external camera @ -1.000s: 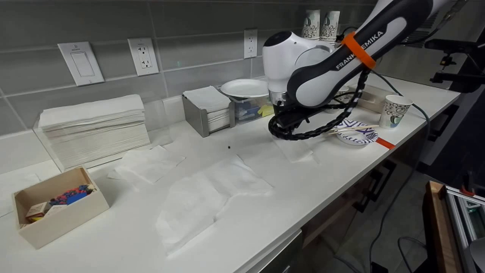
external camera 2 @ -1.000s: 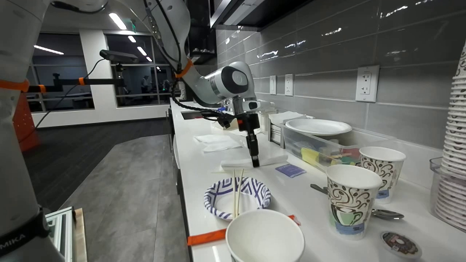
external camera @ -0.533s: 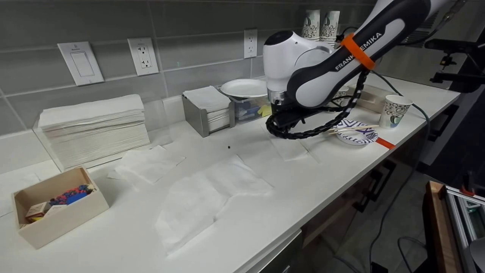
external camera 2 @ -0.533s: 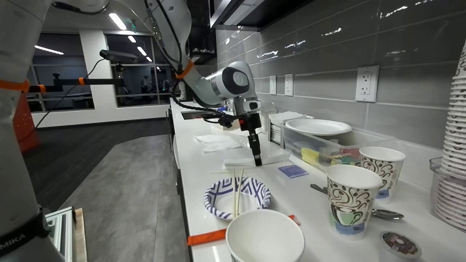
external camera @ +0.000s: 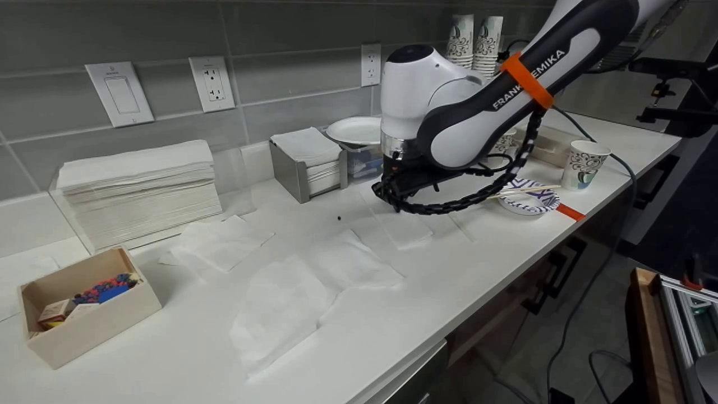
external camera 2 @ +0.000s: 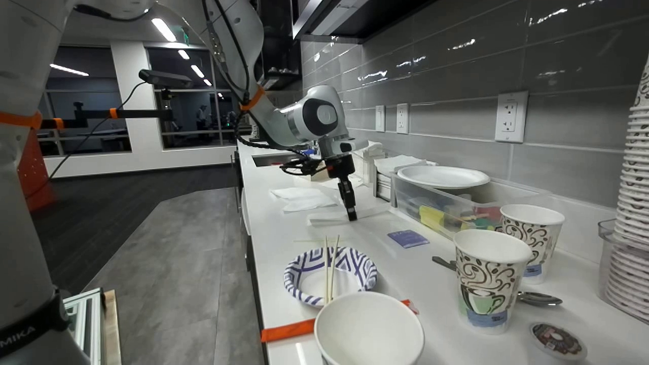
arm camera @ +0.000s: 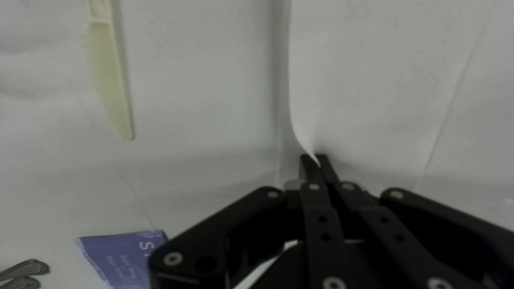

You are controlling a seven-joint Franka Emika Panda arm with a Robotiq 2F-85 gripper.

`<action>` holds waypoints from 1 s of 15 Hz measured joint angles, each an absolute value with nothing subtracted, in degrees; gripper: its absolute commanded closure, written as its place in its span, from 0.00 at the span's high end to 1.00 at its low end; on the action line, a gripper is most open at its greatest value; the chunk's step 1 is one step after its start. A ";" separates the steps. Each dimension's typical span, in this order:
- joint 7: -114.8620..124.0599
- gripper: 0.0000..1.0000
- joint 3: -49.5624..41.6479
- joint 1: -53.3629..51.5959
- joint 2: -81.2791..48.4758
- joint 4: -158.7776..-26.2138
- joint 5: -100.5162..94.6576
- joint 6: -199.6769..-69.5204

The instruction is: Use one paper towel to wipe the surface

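The white desk (external camera: 370,331) stretches from lower left to upper right in an exterior view. On it, just right of the middle, lies the paper towel (external camera: 406,230); in the wrist view, right of centre, my jaws are clenched on its lifted edge. In an exterior view, the patterned bowl (external camera 2: 294,276) stands below centre, and the purple packet (external camera 2: 408,238) lies higher, to its right.

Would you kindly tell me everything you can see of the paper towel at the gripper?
The paper towel is a plain white, thin, papery sheet, lying crosswise on the white countertop. One long edge lifts and curls where the gripper pinches it; what shows beyond looks fairly flat. A faint lengthwise line appears in the wrist view; whether crease or edge, I cannot tell.
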State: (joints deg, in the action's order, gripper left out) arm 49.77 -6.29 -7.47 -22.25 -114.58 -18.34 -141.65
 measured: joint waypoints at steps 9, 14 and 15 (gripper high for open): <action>40.61 0.00 -5.93 -8.08 -20.76 -114.63 -18.47 -128.63; 46.12 0.00 -9.45 -7.77 -21.25 -114.63 -23.32 -126.11; 46.82 0.00 -9.52 -7.62 -21.30 -114.58 -23.42 -126.28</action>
State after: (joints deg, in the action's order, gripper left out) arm 46.82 -9.52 -7.62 -21.30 -114.58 -23.42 -126.28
